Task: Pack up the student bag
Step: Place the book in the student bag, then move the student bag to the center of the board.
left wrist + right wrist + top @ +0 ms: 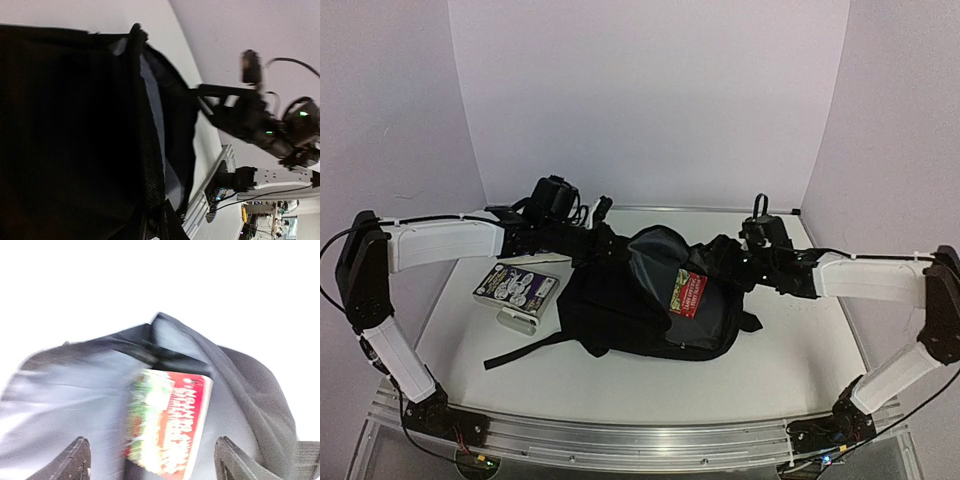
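1. The large black soft fabric student bag point(620, 310) lies in the middle of the white table point(790, 350), between my two arms. Its mouth gapes upward and shows the grey lining point(655, 260).
2. My left gripper point(612, 245) reaches in from the left to the bag's far upper rim. Its jaws are closed, and they seem to pinch that rim, which stands lifted. In my left wrist view the black fabric point(65, 140) fills about the left half, and I cannot make out my own fingers there.
3. My right gripper point(152, 460) is spread wide and holds nothing. Its two fingertips point(77, 460) sit at the bottom corners of my right wrist view, far apart.
4. Just beyond those fingertips, a red-and-green printed booklet with white lettering point(170, 430) stands upright inside the bag's mouth, against the lining point(65, 390). Neither finger touches it.
5. Left of the bag, a flat rectangular case with pale cartoon print point(517, 287) lies on the table, near the bag.
6. A black webbing strap point(520, 350) trails from the bag toward the near left.
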`<state>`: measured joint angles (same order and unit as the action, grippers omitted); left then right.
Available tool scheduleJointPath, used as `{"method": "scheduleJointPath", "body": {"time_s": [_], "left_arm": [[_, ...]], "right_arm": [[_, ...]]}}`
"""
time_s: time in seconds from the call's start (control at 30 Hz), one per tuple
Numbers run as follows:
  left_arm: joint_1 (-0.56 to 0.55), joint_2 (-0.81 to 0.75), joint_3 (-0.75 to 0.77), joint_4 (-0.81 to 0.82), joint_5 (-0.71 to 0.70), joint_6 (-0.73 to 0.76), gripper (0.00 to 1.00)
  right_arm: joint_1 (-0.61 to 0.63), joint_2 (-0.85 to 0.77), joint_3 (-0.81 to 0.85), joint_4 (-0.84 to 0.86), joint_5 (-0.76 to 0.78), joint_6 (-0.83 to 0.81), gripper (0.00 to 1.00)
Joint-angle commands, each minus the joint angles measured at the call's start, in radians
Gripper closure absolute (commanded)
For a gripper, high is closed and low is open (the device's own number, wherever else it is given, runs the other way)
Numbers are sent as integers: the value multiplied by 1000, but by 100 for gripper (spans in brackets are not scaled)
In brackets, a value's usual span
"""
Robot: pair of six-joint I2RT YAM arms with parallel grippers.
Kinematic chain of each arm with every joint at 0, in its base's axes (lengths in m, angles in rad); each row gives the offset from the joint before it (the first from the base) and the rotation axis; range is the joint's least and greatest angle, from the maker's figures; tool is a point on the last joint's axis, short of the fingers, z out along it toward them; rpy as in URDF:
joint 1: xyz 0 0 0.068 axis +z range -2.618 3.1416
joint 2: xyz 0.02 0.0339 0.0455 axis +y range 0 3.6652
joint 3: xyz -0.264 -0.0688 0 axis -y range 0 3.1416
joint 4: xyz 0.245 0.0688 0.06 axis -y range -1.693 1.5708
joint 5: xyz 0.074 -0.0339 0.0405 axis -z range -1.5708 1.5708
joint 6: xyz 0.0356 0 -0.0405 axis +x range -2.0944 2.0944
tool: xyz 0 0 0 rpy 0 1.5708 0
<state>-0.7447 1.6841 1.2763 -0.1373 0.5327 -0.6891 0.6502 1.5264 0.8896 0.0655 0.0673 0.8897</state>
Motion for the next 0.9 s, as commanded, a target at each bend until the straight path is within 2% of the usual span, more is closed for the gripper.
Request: {"method": "scheduleJointPath", "body": {"time_s": [0.0,0.17,0.3,0.4,0.57,0.77,0.87], "left_arm": [[7,-100,-87,-131,-166,-25,84],[39,-139,-141,-223,-210,-36,51],[91,-210,-172,-262,-224,-28,19],[158,-277,-199,-295,-224,-7,6],[367,-356,-287,-332,-193,-22,1],[685,-433,-486,-190,-127,-126,0],[792,-426,-562,-121,-118,-158,0]], "right_arm": [[2,-163,-29,-111,25,-33,16],[2,-323,-53,-147,8,-40,10],[2,-426,-31,-173,11,-72,7],[2,-450,-4,-191,6,-93,6],[30,-401,33,-213,-7,-117,7],[107,-322,56,-211,35,-118,7],[135,-285,77,-209,45,-122,7]]}}
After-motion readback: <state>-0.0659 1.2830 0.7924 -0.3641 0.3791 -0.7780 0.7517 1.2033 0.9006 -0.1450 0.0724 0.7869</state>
